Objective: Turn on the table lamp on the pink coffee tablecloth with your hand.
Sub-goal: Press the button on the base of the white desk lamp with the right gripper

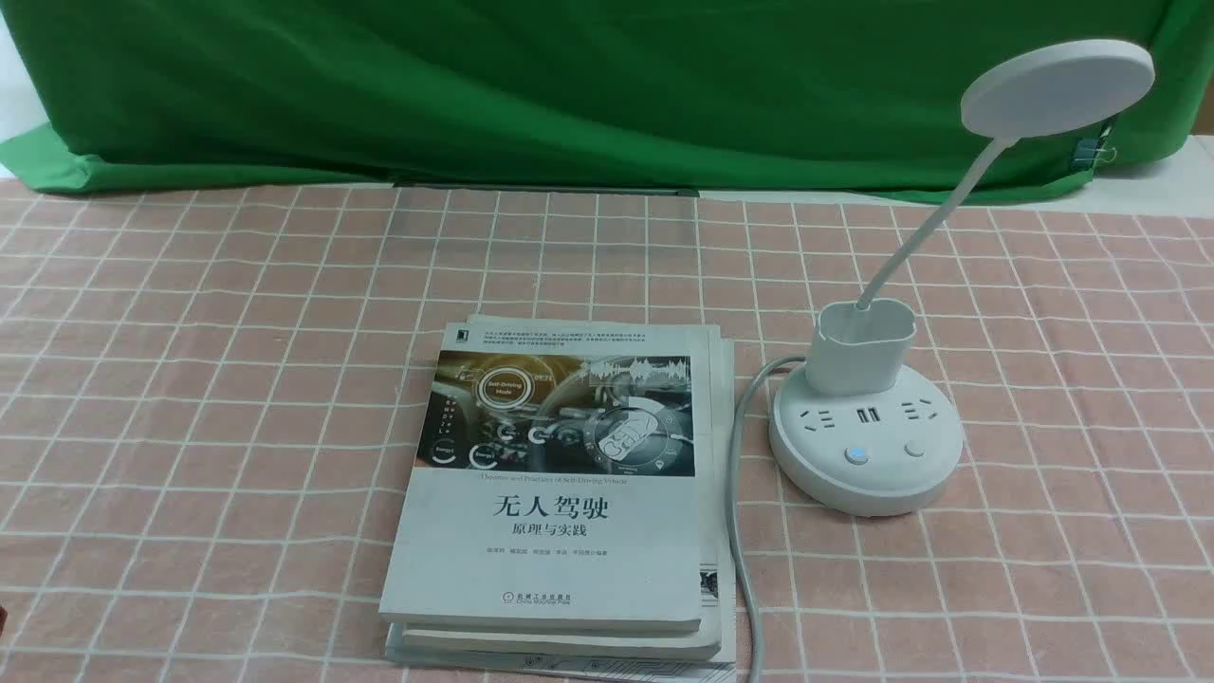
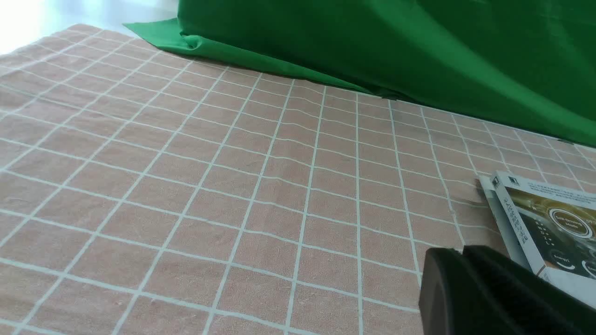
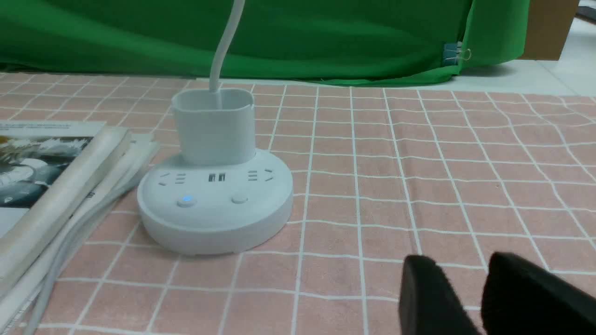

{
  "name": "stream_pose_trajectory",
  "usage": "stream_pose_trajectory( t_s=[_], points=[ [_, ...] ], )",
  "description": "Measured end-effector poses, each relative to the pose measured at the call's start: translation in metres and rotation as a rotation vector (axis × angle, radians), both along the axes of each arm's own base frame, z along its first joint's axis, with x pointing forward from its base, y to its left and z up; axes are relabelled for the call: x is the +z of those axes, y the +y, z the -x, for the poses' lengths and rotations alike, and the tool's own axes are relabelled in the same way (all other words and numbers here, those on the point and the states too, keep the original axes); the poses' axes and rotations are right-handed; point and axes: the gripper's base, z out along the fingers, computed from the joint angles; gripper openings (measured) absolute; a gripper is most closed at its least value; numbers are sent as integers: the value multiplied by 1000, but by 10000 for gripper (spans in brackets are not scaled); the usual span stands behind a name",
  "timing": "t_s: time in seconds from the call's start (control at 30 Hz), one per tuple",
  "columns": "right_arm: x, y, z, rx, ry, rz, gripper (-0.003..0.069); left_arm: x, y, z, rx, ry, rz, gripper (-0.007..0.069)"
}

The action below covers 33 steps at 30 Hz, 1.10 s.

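The white table lamp stands on the pink coffee tablecloth (image 1: 190, 379) at the right. Its round socket base (image 1: 865, 455) carries a cup-like holder (image 1: 860, 346), a thin neck and a flat disc head (image 1: 1057, 87). The base has two buttons: the left button (image 1: 856, 455) glows blue, the right button (image 1: 914, 449) is plain. No gripper shows in the front view. In the right wrist view my right gripper (image 3: 461, 265) is open, empty, well above the cloth, apart from the lamp base (image 3: 214, 209). My left gripper (image 2: 461, 251) is shut, empty, beside the book's corner.
A stack of books (image 1: 560, 493) lies at the middle, left of the lamp; it also shows in the left wrist view (image 2: 545, 223). The lamp's grey cord (image 1: 735, 493) runs along the books' right edge to the front. A green backdrop cloth (image 1: 569, 85) hangs at the back.
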Motion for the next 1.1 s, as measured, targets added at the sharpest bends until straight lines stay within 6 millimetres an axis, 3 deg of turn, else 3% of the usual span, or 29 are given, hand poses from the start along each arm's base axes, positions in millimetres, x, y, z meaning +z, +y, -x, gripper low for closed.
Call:
stream_pose_trajectory(
  t_s=[0.7, 1.1],
  points=[
    [0, 0, 0, -5, 0, -29, 242, 0, 0, 0, 0, 0, 0, 19],
    [13, -3, -1, -81, -111, -519, 242, 0, 0, 0, 0, 0, 0, 19]
  ],
)
